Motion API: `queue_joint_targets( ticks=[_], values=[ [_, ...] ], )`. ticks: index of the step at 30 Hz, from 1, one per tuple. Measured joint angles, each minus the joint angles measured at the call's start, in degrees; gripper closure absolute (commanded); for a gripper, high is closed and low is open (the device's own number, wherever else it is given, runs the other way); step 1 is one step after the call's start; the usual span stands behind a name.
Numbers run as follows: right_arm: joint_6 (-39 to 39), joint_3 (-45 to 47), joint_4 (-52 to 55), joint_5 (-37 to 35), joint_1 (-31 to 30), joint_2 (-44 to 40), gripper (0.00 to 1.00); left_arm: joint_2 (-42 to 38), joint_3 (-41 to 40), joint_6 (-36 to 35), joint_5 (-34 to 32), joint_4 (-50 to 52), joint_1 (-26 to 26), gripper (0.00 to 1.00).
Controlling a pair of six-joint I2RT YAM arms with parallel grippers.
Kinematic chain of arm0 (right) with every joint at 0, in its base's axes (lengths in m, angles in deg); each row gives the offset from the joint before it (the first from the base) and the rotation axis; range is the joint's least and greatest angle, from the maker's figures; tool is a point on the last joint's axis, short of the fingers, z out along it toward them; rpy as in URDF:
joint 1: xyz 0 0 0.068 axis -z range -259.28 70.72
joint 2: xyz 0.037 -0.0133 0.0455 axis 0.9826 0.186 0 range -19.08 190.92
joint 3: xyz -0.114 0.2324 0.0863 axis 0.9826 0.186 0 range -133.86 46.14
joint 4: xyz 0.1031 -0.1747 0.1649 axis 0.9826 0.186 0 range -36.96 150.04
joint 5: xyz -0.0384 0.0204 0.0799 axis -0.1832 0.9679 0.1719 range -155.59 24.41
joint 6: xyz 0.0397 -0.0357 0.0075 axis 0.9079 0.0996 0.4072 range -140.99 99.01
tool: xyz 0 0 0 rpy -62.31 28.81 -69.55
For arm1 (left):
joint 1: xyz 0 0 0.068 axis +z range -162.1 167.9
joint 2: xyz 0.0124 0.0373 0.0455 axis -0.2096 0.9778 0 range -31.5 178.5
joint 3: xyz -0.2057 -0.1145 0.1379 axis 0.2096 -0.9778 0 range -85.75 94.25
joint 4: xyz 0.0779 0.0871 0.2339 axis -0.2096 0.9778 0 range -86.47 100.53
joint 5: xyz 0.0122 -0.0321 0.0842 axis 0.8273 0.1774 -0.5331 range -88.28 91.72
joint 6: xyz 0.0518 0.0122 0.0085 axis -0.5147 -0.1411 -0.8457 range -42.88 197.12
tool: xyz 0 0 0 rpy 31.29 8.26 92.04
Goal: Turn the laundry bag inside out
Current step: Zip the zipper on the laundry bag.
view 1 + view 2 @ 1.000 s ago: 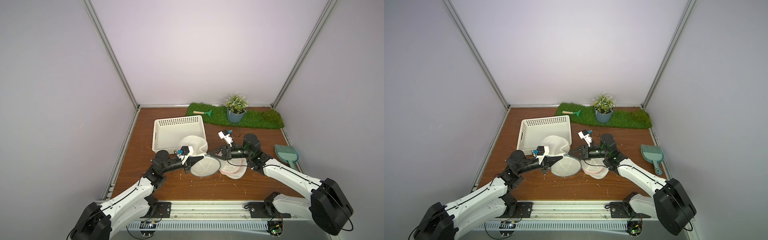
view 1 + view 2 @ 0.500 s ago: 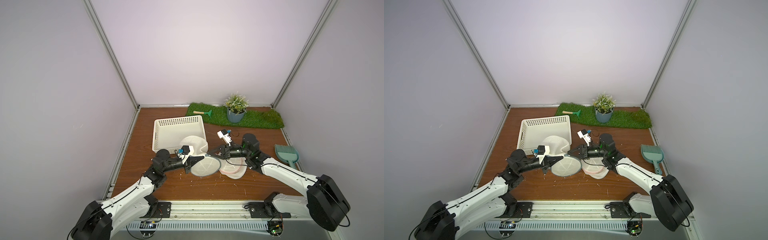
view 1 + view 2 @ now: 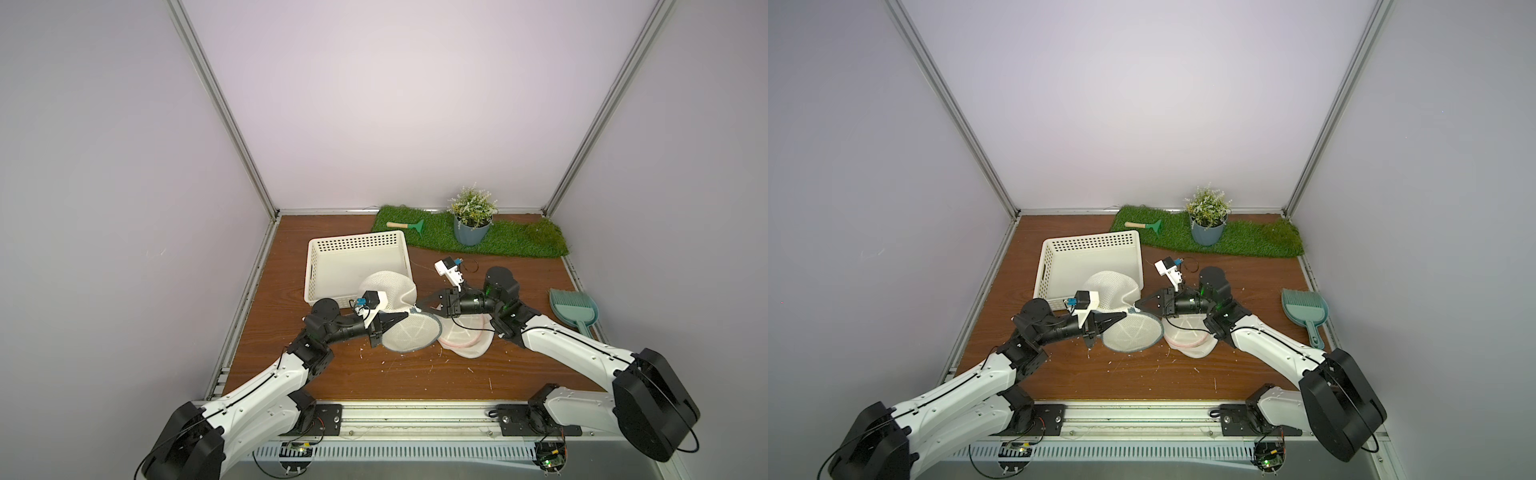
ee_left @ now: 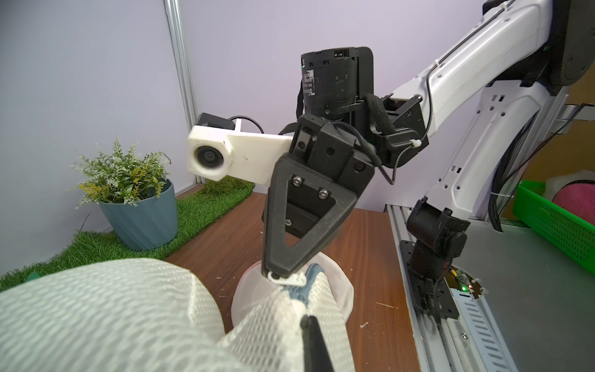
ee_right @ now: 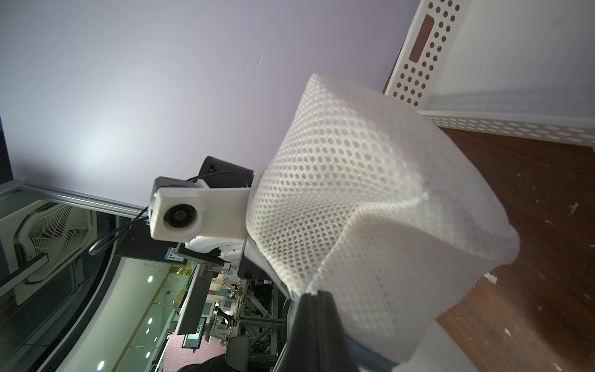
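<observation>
Near the white basket (image 3: 353, 262) on the table (image 3: 395, 382), in a top view: mesh laundry bag (image 3: 388, 286) gripped by left end effector (image 3: 404, 318) and right end effector (image 3: 419, 304). Left wrist view: both clenched on mesh near its grey trim. Right wrist view: right tips pinching mesh, basket behind.
</observation>
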Motion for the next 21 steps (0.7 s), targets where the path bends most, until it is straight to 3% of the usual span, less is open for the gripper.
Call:
queue_joint_targets(
  ticks=[8, 21],
  values=[
    [-0.02, 0.7, -0.44, -1.09, 0.98, -0.85, 1.0, -0.68, 0.0, 0.02, -0.48, 0.72, 0.0, 1.0],
    [-2.6, 6.23, 1.51, -7.34, 3.65, -9.09, 1.0, -1.53, -0.42, 2.86, -2.12, -0.68, 0.0, 1.0]
  ],
)
